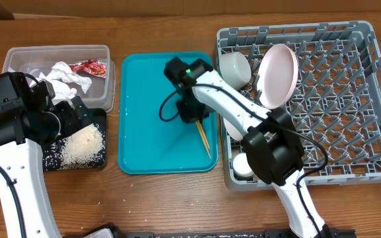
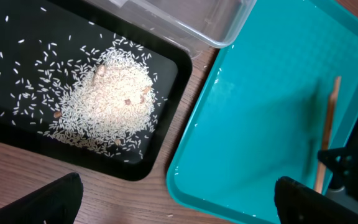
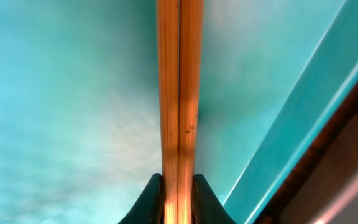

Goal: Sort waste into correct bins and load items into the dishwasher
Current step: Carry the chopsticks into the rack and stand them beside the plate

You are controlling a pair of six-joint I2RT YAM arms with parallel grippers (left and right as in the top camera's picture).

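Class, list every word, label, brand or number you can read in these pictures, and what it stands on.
None can be read.
Red wrapper in the tub: printed, but too small and blurred to read.
Tray, rack, chopsticks: no writing seen.

Chopsticks [image 1: 204,140] upper end hidden beneath right arm [image 1: 227,106].

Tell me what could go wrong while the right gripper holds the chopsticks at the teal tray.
1. The right gripper pinches the two chopsticks near one end, so one may slip out or swing.
2. The dish rack has an open grid base; such thin sticks might fall through.
3. The plate leans near the rack's left edge and could be knocked on the way.
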